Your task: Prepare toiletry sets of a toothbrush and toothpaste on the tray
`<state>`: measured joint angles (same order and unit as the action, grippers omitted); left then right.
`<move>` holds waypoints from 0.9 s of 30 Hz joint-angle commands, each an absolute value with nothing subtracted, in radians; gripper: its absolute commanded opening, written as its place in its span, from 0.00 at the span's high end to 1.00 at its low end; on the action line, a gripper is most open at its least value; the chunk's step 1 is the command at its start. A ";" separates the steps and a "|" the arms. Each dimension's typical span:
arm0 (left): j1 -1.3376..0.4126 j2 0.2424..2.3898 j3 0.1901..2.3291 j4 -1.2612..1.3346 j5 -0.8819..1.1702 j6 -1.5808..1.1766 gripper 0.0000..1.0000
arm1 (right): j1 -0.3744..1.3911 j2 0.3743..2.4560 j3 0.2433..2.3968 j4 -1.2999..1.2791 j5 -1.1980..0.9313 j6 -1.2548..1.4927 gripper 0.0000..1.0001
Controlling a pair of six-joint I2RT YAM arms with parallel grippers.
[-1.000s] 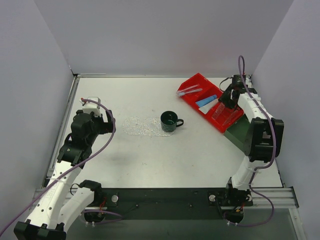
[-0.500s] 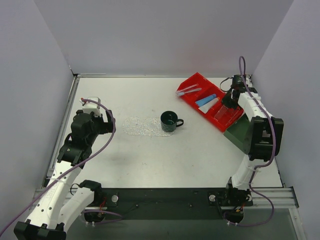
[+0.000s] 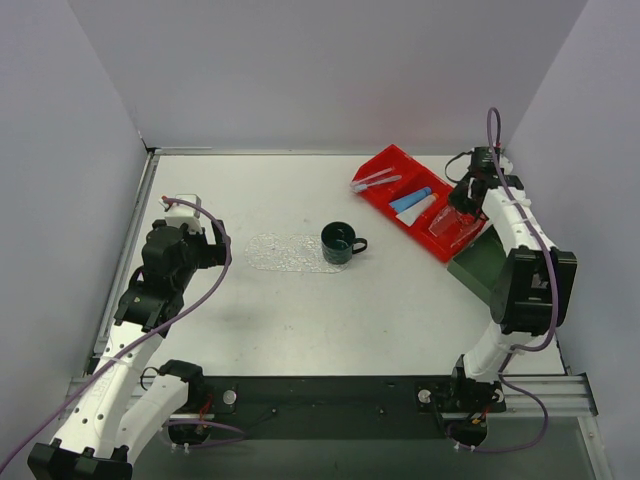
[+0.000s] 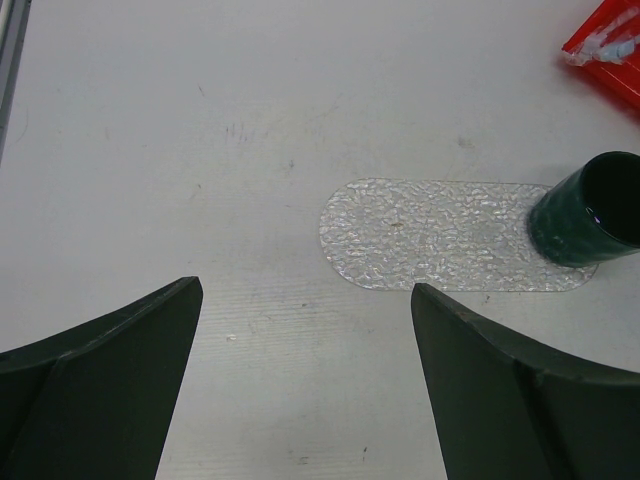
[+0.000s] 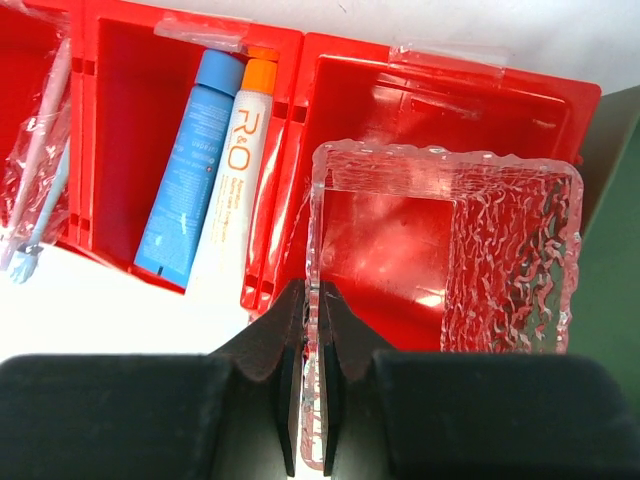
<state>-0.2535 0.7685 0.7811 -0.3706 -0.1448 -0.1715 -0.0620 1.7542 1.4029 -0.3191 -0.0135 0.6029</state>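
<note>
Newly closed, right tool [image 5: 312, 300] pinches clear box [image 5: 510, 240] by its rim, seemingly above red bin [image 5: 400, 100].

Table [image 3: 300, 320]: a pale surface, enclosed by walls on the left, far and right sides.
Landmark: a dark green mug [image 3: 340, 243] is stood upright near the middle.
Left of the mug: a clear oval tray [image 3: 285, 252] is laid flat; its right end is met by the mug, and whether the mug is on it or against it cannot be told.
Beyond the mug, to the right: a red bin [image 3: 385, 165] is set at an angle.
Right of the mug, nearer: a dark green rectangular tray [image 3: 475, 270] is seen at the bin's near corner.
</note>
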 commanded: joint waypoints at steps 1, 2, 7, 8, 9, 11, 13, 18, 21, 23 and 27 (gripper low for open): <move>-0.255 0.756 0.787 -0.333 -0.135 -0.167 0.03 | -0.060 1.649 1.382 -0.311 -0.044 0.609 1.00; -0.255 0.756 0.785 -0.333 -0.140 -0.167 0.03 | -0.061 1.626 1.371 -0.307 -0.051 0.609 1.00; -0.256 0.762 0.785 -0.324 -0.183 -0.192 0.03 | -0.058 1.505 1.299 -0.242 -0.101 0.597 1.00; -0.255 0.765 0.790 -0.328 -0.181 -0.193 0.03 | -0.055 1.487 1.287 -0.227 -0.116 0.597 1.00; -0.255 0.770 0.793 -0.328 -0.178 -0.198 0.03 | -0.055 1.465 1.267 -0.215 -0.127 0.594 1.00; -0.253 0.770 0.799 -0.328 -0.149 -0.201 0.03 | -0.040 1.401 1.237 -0.160 -0.173 0.571 1.00; -0.256 0.758 0.796 -0.318 -0.103 -0.189 0.06 | -0.019 1.315 1.175 -0.114 -0.199 0.545 1.00; -0.256 0.749 0.773 -0.262 -0.006 -0.193 0.10 | 0.150 1.122 1.069 -0.025 -0.221 0.434 1.00; -0.261 0.753 0.785 -0.245 0.075 -0.239 0.12 | 0.214 1.002 0.993 0.047 -0.285 0.443 1.00; -0.273 0.753 0.793 -0.230 0.110 -0.308 0.16 | 0.256 0.921 0.925 0.122 -0.317 0.452 1.00; -0.357 0.735 0.798 -0.161 0.178 -0.460 0.19 | 0.389 0.835 0.838 0.231 -0.315 0.462 1.00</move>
<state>-0.2790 0.7574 0.7757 -0.2905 0.0692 -0.2920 0.2962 0.8932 0.8989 0.0280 -0.2718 0.4694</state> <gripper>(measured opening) 0.823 0.032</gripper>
